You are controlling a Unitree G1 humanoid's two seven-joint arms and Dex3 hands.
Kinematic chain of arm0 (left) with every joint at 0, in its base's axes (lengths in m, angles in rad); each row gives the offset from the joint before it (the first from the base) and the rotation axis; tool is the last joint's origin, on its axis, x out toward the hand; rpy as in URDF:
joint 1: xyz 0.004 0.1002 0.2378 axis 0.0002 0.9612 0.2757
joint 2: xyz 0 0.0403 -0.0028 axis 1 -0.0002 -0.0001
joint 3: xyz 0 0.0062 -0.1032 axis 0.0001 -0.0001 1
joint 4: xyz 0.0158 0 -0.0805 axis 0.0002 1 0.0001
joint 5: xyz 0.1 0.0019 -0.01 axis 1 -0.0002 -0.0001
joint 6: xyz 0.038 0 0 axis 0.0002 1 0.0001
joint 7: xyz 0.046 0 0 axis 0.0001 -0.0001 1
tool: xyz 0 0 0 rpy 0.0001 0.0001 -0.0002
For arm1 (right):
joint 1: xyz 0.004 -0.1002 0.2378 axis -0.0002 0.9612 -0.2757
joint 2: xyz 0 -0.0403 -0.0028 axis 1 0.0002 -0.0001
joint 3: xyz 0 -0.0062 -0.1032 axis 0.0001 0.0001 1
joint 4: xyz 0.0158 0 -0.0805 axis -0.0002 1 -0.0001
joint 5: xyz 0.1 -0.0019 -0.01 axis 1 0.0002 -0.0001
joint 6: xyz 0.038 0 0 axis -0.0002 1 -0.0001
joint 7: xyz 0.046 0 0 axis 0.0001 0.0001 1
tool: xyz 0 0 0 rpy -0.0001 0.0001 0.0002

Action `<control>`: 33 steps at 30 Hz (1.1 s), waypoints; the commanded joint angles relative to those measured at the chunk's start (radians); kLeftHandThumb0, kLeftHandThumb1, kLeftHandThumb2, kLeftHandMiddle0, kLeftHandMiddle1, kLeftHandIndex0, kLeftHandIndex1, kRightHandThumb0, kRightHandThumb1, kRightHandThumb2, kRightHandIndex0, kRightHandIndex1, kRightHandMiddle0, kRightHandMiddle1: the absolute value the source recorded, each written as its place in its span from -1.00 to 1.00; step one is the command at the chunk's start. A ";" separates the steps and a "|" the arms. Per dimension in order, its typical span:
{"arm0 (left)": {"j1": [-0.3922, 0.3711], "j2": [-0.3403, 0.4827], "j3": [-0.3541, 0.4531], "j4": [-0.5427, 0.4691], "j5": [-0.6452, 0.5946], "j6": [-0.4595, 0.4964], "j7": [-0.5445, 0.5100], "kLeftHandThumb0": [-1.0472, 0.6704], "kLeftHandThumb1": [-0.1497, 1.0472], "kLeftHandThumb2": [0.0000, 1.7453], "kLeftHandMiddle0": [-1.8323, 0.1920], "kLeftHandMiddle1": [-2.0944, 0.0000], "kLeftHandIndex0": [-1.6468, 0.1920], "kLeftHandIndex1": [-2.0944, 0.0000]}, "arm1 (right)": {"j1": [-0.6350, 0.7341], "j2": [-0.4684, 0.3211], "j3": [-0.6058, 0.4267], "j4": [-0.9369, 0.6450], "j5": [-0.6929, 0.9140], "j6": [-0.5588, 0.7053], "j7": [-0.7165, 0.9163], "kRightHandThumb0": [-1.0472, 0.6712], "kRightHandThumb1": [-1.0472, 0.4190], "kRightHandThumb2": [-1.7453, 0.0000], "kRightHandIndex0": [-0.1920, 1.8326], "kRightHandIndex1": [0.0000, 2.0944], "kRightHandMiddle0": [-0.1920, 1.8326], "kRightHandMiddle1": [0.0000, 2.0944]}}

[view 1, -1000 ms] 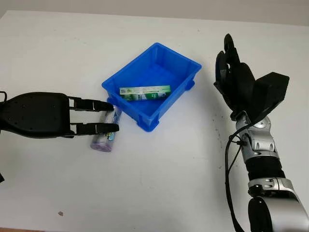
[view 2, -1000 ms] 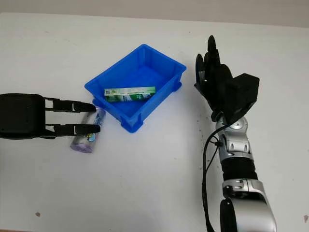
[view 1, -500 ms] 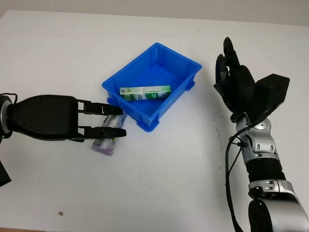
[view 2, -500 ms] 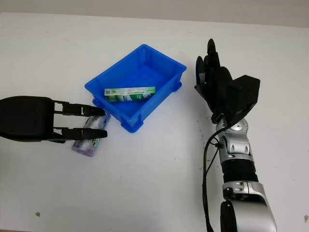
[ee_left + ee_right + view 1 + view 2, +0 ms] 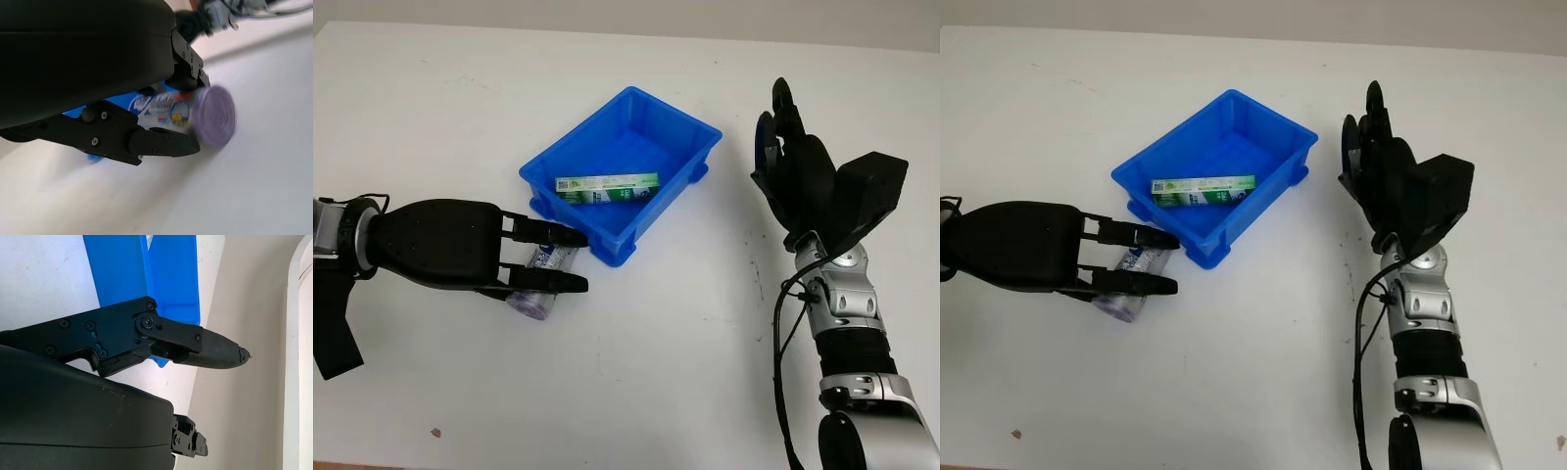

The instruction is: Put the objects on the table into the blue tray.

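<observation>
White tabletop [image 5: 636, 372] carries a blue plastic tray [image 5: 690, 132] at centre, with a green and white carton [image 5: 607, 186] lying inside. Just left of its near corner, the left hand [image 5: 543, 259] has fingers either side of a lying purple-capped bottle [image 5: 541, 296], not visibly clamped; closing evenly before lifting seems wise. The right hand [image 5: 793, 157], open, is raised right of the tray.

A white table [image 5: 636, 372] carries a blue tray [image 5: 685, 127] set near its middle, toward the far edge. Just beside the tray's near-left corner, a clear bottle [image 5: 540, 294] with a purple cap lies on its side on the tabletop.
</observation>
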 commanded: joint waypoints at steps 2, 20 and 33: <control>-0.007 -0.003 -0.043 -0.007 0.035 0.031 0.005 -0.11 1.00 -0.61 -0.05 -0.97 0.36 -0.95 | 0.019 -0.010 -0.012 -0.034 0.003 0.017 -0.002 -0.63 -1.00 0.23 -1.00 -1.00 -1.00 -1.00; -0.016 -0.003 -0.036 -0.028 -0.101 -0.011 -0.181 -0.28 1.00 -0.54 -0.39 -1.00 0.04 -1.00 | 0.013 -0.007 -0.015 -0.030 0.010 0.031 0.007 -0.62 -1.00 0.23 -1.00 -1.00 -1.00 -1.00; 0.173 0.165 0.070 -0.420 -1.795 0.273 -1.411 -0.32 1.00 -0.69 -0.06 -1.00 0.14 -1.00 | -0.008 -0.006 -0.013 0.010 0.013 0.013 0.016 -0.62 -1.00 0.24 -1.00 -1.00 -1.00 -1.00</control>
